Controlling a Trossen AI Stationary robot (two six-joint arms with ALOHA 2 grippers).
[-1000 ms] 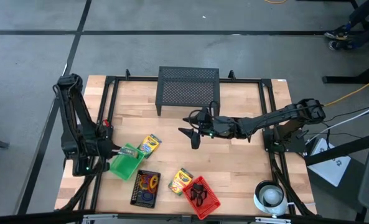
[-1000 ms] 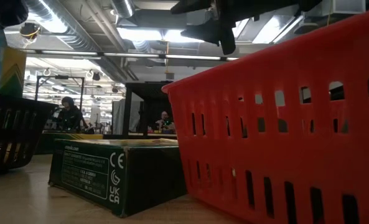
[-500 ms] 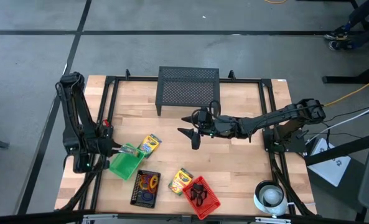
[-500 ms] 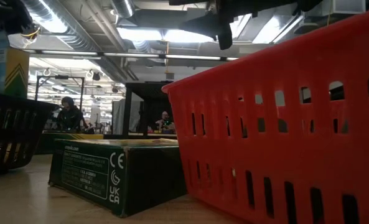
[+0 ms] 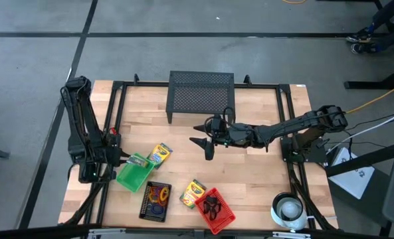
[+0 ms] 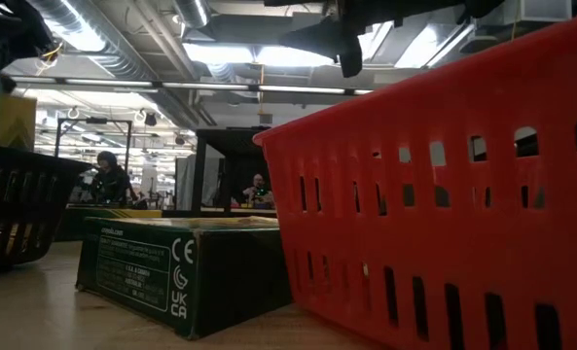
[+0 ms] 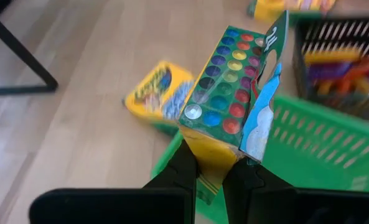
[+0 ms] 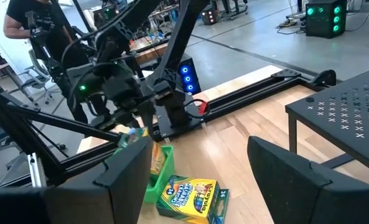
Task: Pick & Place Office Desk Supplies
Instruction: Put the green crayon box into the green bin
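My left gripper point(image 7: 212, 177) fingers clench the light, stiff crayon box point(image 7: 234, 118) by its lower end above the green basket point(image 7: 321, 155), while my right gripper point(image 5: 202, 141) hangs spread mid-table.

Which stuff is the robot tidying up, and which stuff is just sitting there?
Being tidied:
- box of crayons, held by the left gripper over the green basket
- two crayon boxes
- rings in the black tray
- black clips in the red basket

Just sitting there:
- black mesh stand
- white roll
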